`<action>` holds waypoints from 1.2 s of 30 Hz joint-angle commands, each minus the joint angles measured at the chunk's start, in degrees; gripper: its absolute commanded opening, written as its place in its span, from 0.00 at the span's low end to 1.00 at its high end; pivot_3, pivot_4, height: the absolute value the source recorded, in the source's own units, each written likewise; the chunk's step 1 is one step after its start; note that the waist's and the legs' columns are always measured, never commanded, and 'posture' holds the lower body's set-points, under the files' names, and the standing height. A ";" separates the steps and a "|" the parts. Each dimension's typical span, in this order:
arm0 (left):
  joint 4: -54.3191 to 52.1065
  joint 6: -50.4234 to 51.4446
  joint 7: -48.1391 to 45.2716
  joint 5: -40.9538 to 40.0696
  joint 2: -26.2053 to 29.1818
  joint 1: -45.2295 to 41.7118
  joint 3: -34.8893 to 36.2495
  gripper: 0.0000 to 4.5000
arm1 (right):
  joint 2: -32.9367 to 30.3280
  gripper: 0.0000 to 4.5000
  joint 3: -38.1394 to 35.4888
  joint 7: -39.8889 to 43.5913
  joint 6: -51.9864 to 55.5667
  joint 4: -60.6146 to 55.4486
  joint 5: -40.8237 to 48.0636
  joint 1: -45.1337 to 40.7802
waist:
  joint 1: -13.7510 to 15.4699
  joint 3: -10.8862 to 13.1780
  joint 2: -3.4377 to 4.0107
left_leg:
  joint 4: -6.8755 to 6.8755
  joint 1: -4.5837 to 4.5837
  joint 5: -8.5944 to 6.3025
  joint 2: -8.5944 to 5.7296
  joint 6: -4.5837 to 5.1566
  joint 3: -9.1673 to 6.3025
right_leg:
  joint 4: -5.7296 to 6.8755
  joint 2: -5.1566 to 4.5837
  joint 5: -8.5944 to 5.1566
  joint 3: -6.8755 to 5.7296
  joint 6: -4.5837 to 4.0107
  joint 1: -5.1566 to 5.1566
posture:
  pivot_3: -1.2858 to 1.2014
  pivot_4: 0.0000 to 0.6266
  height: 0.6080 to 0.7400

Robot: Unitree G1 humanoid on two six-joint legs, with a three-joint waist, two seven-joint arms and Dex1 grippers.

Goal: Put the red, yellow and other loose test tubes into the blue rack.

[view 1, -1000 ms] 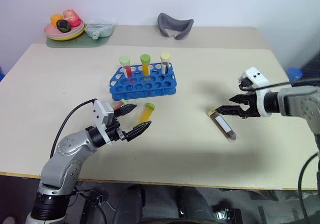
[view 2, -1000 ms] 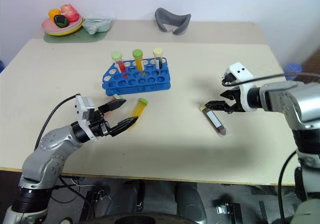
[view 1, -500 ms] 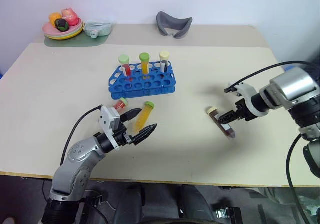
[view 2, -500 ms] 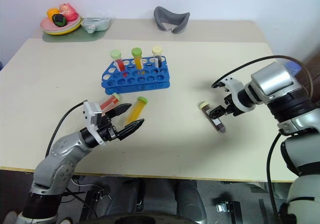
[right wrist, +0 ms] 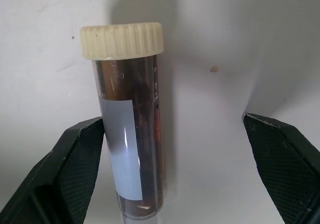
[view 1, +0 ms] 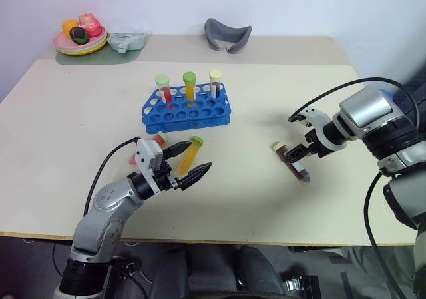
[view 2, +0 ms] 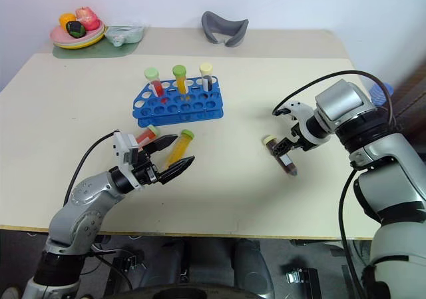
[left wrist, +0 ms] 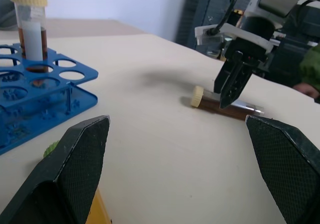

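Brown tube: clear plastic capped tube of dark brown liquid (right wrist: 131, 134) with pale yellow ribbed cap lay flat on the beige counter (view 1: 80, 99), well right of the bright blue plastic rack with round holes (view 1: 188, 109).
Right gripper: right gripper (view 2: 287, 144) pointed steeply down over the brown tube, fingers spread wide to either side of it, pinching nothing.
Left gripper: left gripper (view 1: 188, 164) was spread and empty, just beside the clear tube of yellow-orange liquid with green cap (view 1: 192, 152) and the clear tube of red liquid with pale green cap (view 1: 152, 143), both lying near the rack's front.
Handling: probably light, stiff and smooth; round, so likely to roll or slip.
Grip point: mid-barrel, across the label, looked safest.
Writing: plain white label (right wrist: 123, 144), no readable text.
Rack: three capped tubes already stood upright in its back row.
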 commanded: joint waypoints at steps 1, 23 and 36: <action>-0.28 -1.67 -0.54 0.64 0.03 -0.86 0.07 0.99 | 1.32 1.00 0.80 -1.42 0.01 -3.12 -0.94 2.47 | -0.28 -0.01 -0.01 | 0.00 0.00 0.00 0.01 0.00 -0.02 | 0.01 0.00 0.00 0.00 0.00 -0.01 | 0.52 0.24 1.00; -0.25 -2.01 -0.97 1.00 -0.19 0.06 -0.34 1.00 | 5.72 0.81 0.15 -8.55 -1.18 -2.53 -6.57 8.07 | -0.90 -0.86 -1.26 | -0.24 1.02 -0.04 0.15 0.02 -0.14 | -0.52 -0.06 0.00 -0.09 -0.15 1.21 | 0.52 0.24 1.00; -2.28 -2.05 0.77 0.87 -0.24 2.65 -0.08 1.00 | 8.30 0.17 1.08 -4.79 -4.65 2.78 -9.49 5.12 | -1.00 -0.86 -1.25 | -0.40 1.01 -0.05 0.27 0.01 -0.14 | -0.75 -0.24 0.00 -0.08 -0.47 1.19 | 0.52 0.24 1.00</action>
